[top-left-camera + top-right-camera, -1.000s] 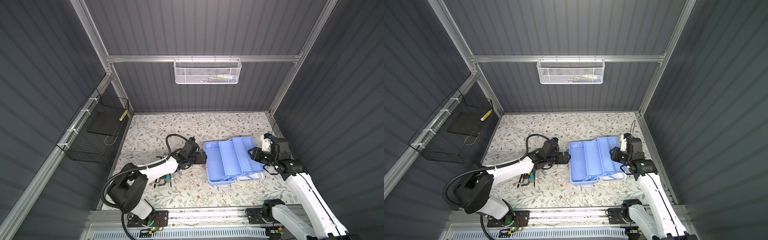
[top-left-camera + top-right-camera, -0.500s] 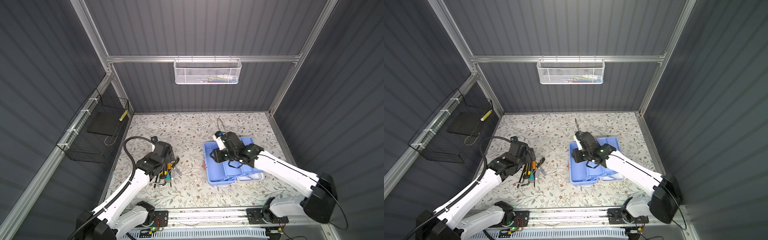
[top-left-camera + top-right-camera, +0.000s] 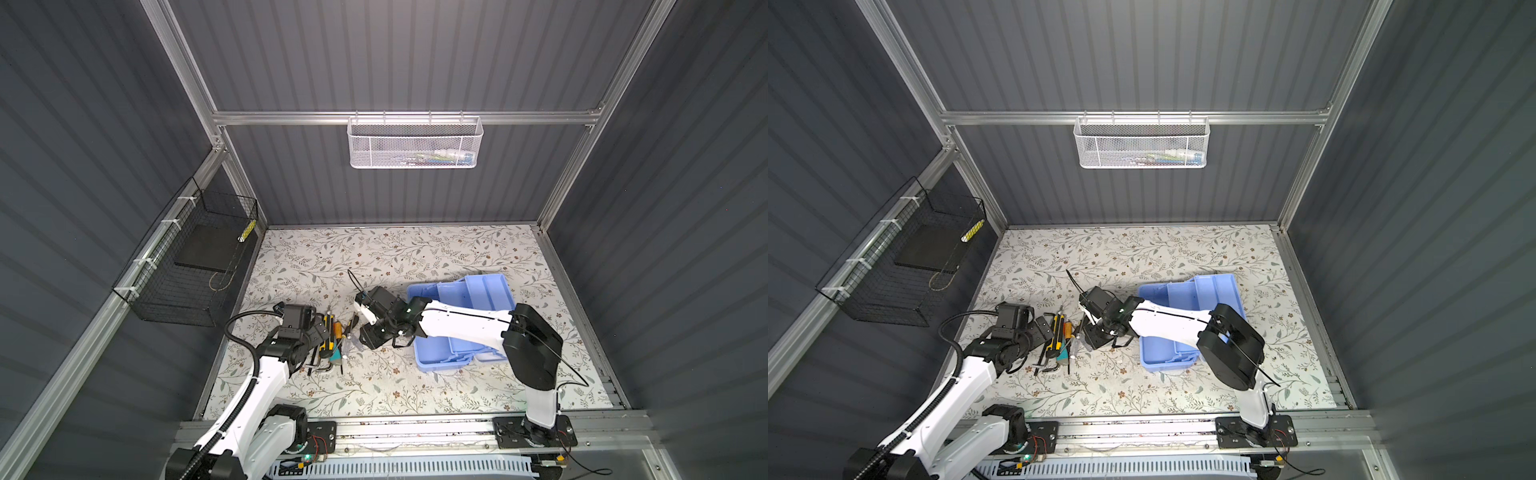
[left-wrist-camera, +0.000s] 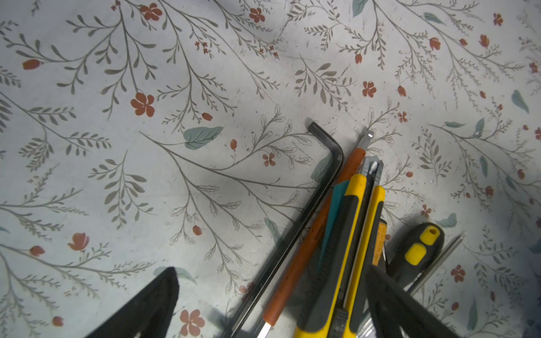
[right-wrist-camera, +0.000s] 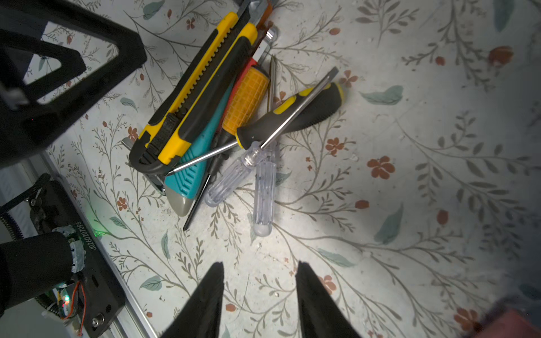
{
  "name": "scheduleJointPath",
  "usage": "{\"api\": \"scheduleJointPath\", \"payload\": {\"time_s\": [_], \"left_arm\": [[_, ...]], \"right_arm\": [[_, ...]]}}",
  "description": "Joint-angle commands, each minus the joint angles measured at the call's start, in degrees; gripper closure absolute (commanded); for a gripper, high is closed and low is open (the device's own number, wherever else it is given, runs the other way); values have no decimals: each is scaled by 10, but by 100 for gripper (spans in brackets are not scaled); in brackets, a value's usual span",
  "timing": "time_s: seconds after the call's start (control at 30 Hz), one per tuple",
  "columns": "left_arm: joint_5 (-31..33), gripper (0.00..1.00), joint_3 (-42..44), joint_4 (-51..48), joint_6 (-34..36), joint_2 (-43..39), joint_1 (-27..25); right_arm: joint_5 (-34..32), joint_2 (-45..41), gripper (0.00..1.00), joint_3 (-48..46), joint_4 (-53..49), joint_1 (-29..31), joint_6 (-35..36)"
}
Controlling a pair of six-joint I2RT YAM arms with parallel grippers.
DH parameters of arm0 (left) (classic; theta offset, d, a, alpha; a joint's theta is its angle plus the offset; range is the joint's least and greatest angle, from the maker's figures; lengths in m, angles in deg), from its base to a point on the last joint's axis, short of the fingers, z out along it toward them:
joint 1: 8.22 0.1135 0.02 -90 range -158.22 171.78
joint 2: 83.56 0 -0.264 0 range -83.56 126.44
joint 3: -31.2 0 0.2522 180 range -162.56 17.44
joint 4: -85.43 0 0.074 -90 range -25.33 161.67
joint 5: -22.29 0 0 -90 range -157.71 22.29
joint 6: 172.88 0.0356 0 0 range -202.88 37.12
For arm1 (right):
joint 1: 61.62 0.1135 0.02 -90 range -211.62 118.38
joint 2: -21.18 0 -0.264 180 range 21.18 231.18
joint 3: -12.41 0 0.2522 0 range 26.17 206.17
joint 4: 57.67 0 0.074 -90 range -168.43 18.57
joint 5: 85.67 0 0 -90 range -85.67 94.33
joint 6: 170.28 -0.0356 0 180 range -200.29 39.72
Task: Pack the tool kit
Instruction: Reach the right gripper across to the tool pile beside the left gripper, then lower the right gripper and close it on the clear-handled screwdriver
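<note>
The wire basket [image 3: 183, 266] hangs on the left wall; right of it, over the mat [image 3: 415, 257], my left gripper [image 4: 270, 269] is spread wide and grasps nothing; its wrist view shows a hex key [image 4: 330, 164], an orange tool [image 4: 310, 234] and a yellow knife [image 4: 348, 234] lying between its fingers [image 4: 146, 307], and I cannot tell whether either finger touches them; the tools [image 3: 332, 345] lie heaped on the mat, outside the case; on the heap's right side a black screwdriver [image 5: 292, 117] and two clear screwdrivers [image 5: 263, 193] lie crossed; my right gripper [image 5: 260, 264] points at the clear handles from near by, jaws parted, nothing between them; high on the back wall hangs the mesh basket [image 3: 415, 141]; my right arm reaches across the case [image 3: 486, 291], whose blue trays stand fanned open on the mat's right half, near the heap but apart from it.
</note>
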Motion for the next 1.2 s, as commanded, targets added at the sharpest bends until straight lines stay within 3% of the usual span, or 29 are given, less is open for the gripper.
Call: {"api": "scheduleJointPath", "payload": {"time_s": [0.0,0.17,0.57,1.17], "left_arm": [[-46,1,20,16,-19,-20,13],[-78,1,42,43,-9,-39,13],[-71,1,32,8,13,-60,13],[-81,0,37,19,35,-48,14]], "right_arm": [[29,35,55,43,14,-2,-3],[35,89,54,102,-12,-5,-26],[37,163,55,188,-90,-6,-39],[14,190,65,217,-112,-4,-39]]}}
